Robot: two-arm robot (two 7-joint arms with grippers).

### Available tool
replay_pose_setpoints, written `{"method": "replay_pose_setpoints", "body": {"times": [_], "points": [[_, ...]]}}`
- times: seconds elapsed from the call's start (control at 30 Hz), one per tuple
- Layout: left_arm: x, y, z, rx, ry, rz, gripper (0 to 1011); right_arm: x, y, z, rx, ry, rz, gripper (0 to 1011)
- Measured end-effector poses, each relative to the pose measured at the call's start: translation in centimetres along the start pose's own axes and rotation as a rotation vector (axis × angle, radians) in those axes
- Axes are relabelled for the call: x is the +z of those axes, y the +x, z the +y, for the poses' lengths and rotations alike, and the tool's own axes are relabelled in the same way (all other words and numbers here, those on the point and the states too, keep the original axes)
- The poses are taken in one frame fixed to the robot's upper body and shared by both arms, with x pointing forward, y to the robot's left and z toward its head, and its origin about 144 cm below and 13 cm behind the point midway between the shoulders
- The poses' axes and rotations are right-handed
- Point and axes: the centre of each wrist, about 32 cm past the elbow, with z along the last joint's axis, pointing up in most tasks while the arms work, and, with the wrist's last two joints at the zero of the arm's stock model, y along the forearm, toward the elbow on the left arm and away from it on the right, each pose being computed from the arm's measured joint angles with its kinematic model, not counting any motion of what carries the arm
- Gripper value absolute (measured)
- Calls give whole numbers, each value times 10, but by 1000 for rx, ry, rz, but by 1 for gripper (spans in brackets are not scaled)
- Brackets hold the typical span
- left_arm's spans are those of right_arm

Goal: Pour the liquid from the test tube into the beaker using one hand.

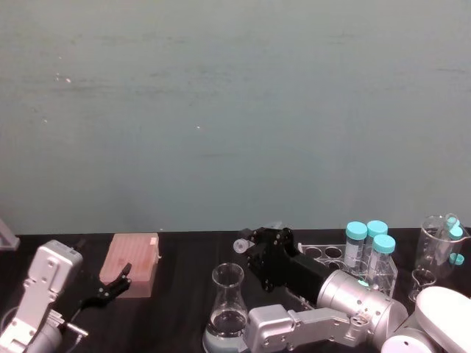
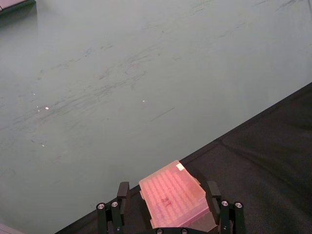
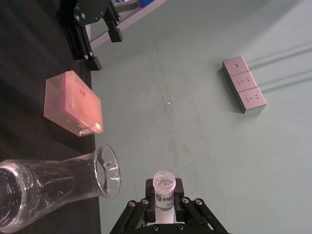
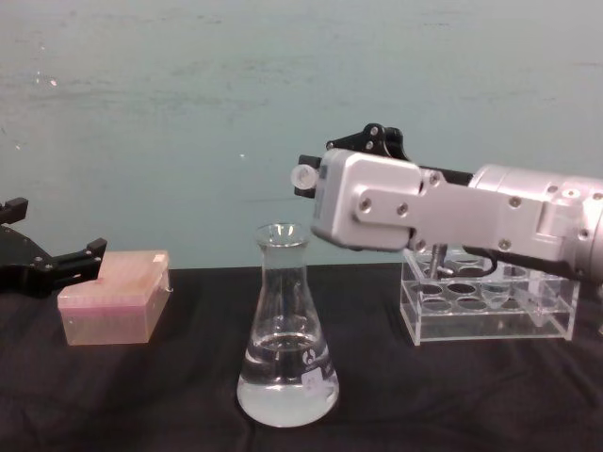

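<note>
On black cloth [image 4: 490, 395]: beaker [image 4: 287, 358], pink box [image 4: 113, 297]; teal wall [image 4: 188, 113].

We see table [image 4: 141, 405] plain black. Wall [image 1: 235, 110] pale grey-green, faint darker streaks. We note box [image 4: 115, 297] translucent pink, faint grid pattern across lid. Beaker [image 4: 285, 348] clear glass, small white label low on side; liquid [image 4: 283, 395] inside colourless. Test tube [image 4: 303, 176] clear, whitish rim; in right wrist view we read black print on its side. Right tool [image 3: 165, 191] black, on silver-grey arm [image 4: 528, 217]. Left tool [image 1: 121, 276] all black. Tube caps [image 1: 383, 243] turquoise. Rack [image 4: 485, 301] clear, colourless. Wall sockets [image 3: 244, 84] pink.
</note>
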Motion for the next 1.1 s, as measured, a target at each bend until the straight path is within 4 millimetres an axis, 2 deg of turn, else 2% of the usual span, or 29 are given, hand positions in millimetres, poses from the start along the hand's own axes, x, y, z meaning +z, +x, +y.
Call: {"method": "replay_pose_setpoints", "body": {"times": [1.1], "points": [[0, 0, 0, 0, 0, 0, 1000, -1, -12, 1, -4, 25, -197, 209]]}}
